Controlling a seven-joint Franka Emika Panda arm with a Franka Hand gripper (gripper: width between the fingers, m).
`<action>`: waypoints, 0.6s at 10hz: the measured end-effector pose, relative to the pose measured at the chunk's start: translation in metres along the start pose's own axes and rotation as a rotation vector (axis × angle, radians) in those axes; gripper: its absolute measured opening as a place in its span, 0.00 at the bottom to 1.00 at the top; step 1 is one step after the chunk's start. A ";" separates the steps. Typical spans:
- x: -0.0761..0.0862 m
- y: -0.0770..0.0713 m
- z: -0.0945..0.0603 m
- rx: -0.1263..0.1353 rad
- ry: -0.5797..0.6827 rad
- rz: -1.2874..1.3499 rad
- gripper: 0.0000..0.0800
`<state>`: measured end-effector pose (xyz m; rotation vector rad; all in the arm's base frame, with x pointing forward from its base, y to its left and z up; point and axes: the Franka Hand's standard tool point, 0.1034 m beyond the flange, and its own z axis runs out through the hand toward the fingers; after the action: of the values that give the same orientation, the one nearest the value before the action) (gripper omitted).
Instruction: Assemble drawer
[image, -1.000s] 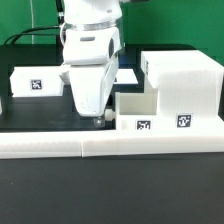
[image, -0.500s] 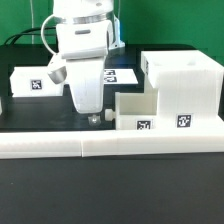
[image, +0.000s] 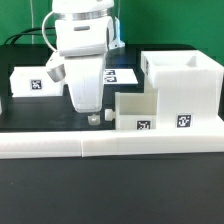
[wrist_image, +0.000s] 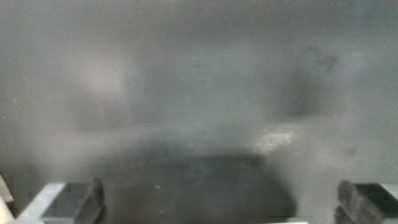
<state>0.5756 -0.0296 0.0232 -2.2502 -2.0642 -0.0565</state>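
Observation:
The drawer's large boxy housing (image: 186, 88) stands at the exterior view's right, with a tag on its front. A smaller open-top tray (image: 134, 111) with a tag sits against its left side. A second tray (image: 33, 81) stands at the far left. My gripper (image: 97, 118) hangs low over the dark table, just left of the nearer tray and touching nothing. In the blurred wrist view the gripper (wrist_image: 217, 203) is open, both of its fingers (wrist_image: 71, 203) show near the frame's edge, and only dark table lies between the fingers.
A long low white border rail (image: 60, 146) runs along the front of the table. The marker board (image: 122, 75) lies flat behind my arm. The arm's white body (image: 84, 60) hides the middle of the table.
My arm has shifted toward the exterior view's left, away from the nearer tray, and then held still. The trays and housing have not moved.

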 end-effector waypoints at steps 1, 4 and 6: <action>0.001 0.003 0.000 -0.012 0.002 -0.040 0.81; 0.024 0.015 -0.008 -0.025 0.012 -0.057 0.81; 0.026 0.014 -0.007 -0.013 0.004 -0.025 0.81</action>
<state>0.5925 -0.0061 0.0319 -2.2299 -2.0968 -0.0759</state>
